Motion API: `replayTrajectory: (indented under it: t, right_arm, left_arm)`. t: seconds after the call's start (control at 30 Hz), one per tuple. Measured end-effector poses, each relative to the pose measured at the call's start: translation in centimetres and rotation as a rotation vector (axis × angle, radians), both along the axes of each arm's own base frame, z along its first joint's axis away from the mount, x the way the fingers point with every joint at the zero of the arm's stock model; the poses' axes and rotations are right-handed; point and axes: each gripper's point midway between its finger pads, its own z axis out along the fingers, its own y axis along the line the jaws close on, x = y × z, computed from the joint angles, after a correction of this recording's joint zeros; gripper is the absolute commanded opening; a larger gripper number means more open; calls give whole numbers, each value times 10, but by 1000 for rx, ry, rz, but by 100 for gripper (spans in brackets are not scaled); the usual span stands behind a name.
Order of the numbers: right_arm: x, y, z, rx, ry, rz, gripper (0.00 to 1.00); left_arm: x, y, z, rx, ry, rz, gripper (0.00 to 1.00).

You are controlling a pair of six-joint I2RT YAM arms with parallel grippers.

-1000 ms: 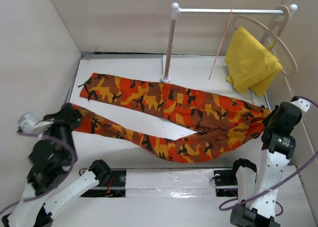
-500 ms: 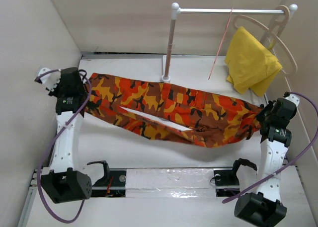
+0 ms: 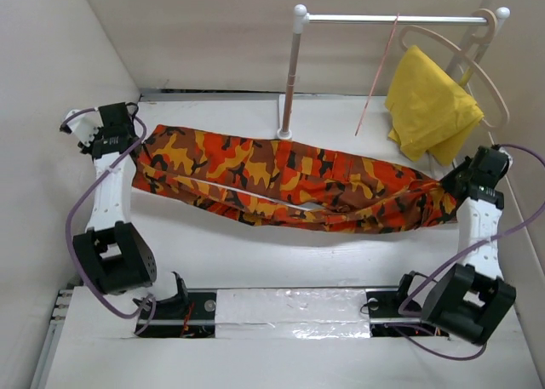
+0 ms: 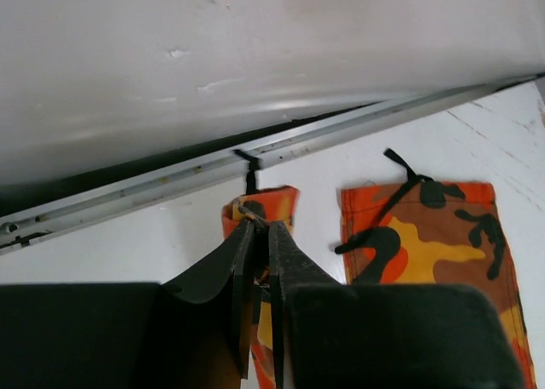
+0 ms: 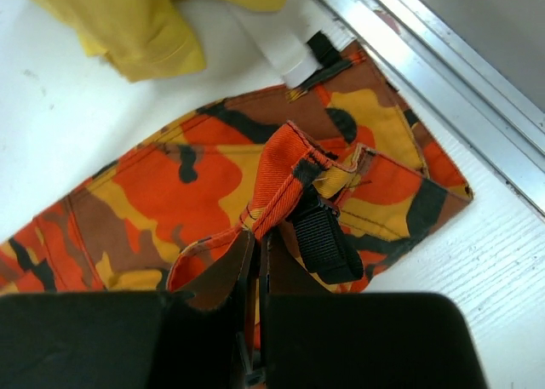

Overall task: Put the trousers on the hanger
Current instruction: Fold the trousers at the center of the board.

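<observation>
Desk [image 3: 255, 261] carries the camo trousers [image 3: 281, 180] stretched left to right across its middle, the legs lying side by side with a narrow gap between them, hems at the left end and waistband at the right. Behind them a white garment rail [image 3: 392, 18] holds a yellow cloth [image 3: 430, 104] hung at a beige wooden hanger [image 3: 477, 57], and just left of those hangs the pink wire hanger [image 3: 379, 72], tilted, above and apart from the trousers. Left gripper [image 4: 255, 223]: jaws clenched on one leg hem, other hem flat on the desk beside it; right gripper [image 5: 254, 240]: jaws clenched on a bunched fold of waistband.
</observation>
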Motion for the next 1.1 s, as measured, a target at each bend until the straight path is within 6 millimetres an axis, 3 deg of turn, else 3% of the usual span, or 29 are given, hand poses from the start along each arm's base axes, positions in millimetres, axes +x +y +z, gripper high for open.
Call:
replayTrajectory:
  t: [0.17, 0.33, 0.57, 0.7, 0.9, 1.1]
  right_arm:
    - [13, -25, -22, 64, 35, -86, 0]
    - [26, -28, -44, 117, 76, -123, 0]
    - [61, -39, -30, 123, 48, -127, 0]
    - [75, -48, -24, 115, 31, -128, 0]
    - [93, -56, -41, 140, 72, -124, 0]
    - [123, -61, -55, 174, 92, -92, 0]
  left_arm:
    - [27, 16, -13, -37, 13, 24, 0]
    - [59, 19, -26, -52, 13, -8, 0]
    - [108, 24, -27, -47, 10, -54, 0]
    - [134, 14, -30, -33, 9, -95, 0]
    - [164, 10, -40, -31, 16, -135, 0]
    - [188, 11, -63, -18, 62, -179, 0]
